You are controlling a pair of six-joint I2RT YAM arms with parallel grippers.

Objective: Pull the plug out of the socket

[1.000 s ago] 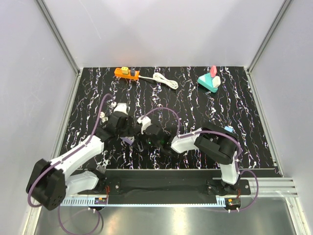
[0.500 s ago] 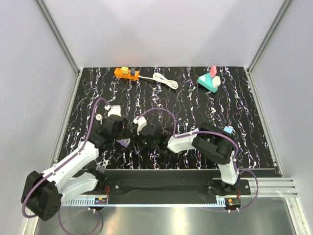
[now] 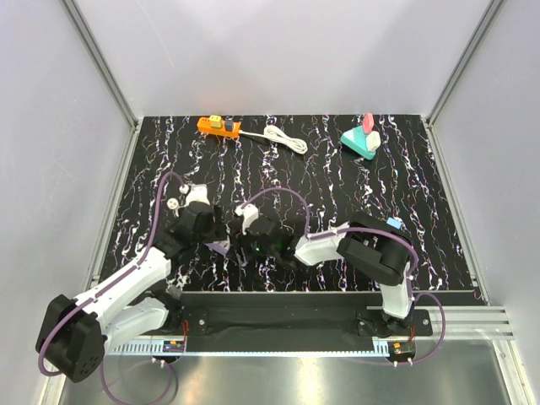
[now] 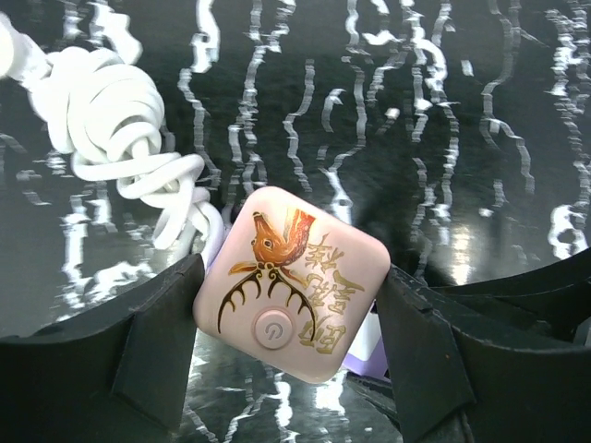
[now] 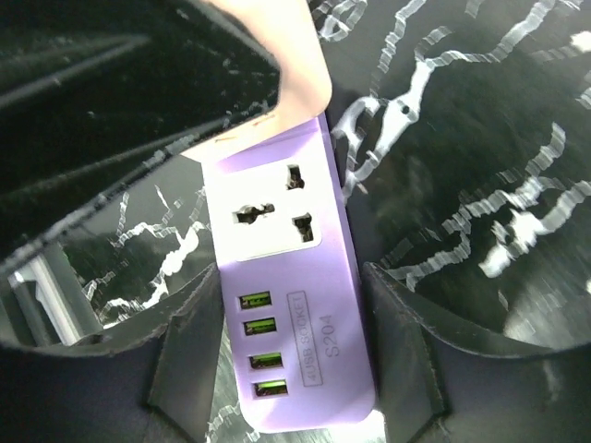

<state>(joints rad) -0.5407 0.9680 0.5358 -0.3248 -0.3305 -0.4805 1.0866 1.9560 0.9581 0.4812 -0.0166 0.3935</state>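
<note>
My left gripper (image 4: 291, 288) is shut on a pink cube plug (image 4: 294, 277) with a gold deer print and a power button. A bundled white cord (image 4: 102, 115) lies beyond it on the left. My right gripper (image 5: 294, 284) is shut on the purple socket strip (image 5: 297, 355), which has one outlet and several green USB ports. The pink plug (image 5: 297, 85) sits against the strip's far end; I cannot tell whether its pins are in. In the top view both grippers meet at the purple strip (image 3: 221, 247) near the front left of the mat.
An orange power strip (image 3: 218, 126) with a coiled white cord (image 3: 285, 139) lies at the back left. A teal toy with pink and white blocks (image 3: 361, 140) stands at the back right. The black marbled mat (image 3: 380, 186) ends at grey walls.
Both grippers and the purple strip shifted slightly left, then slightly back right. Both grips look unchanged.
</note>
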